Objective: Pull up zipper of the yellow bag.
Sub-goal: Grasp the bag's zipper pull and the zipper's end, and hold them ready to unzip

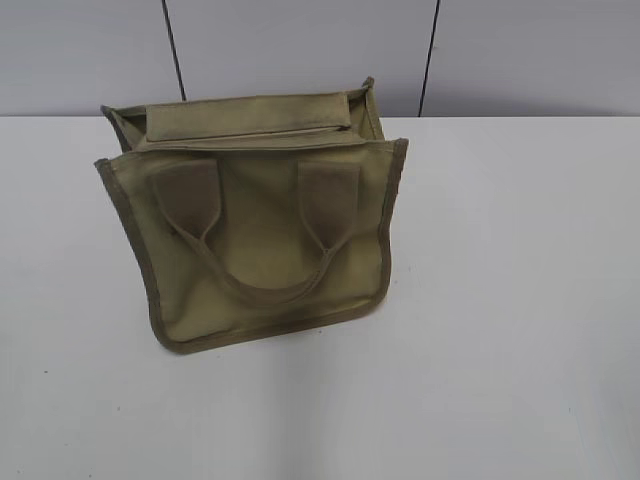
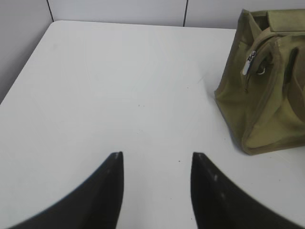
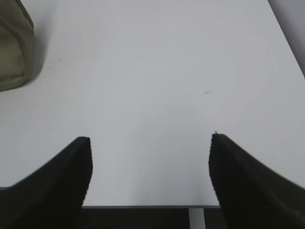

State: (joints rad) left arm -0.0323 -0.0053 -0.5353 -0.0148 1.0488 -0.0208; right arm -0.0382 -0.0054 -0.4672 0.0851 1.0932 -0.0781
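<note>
The yellow bag (image 1: 260, 225), a khaki canvas tote with olive trim and two looped handles, stands on the white table (image 1: 500, 300) left of centre. Its zipper runs along the top (image 1: 250, 138). In the left wrist view the bag (image 2: 267, 100) is at the far right, and the silver zipper pull (image 2: 249, 63) hangs at its near end. My left gripper (image 2: 157, 155) is open and empty above bare table, well left of the bag. My right gripper (image 3: 150, 138) is open and empty near the table's front edge; a bag corner (image 3: 14, 47) shows at upper left. Neither gripper shows in the exterior view.
A grey panelled wall (image 1: 300, 50) stands behind the table. The table's front edge (image 3: 147, 206) lies just under my right gripper. The table's left edge (image 2: 24, 67) runs along the wall in the left wrist view.
</note>
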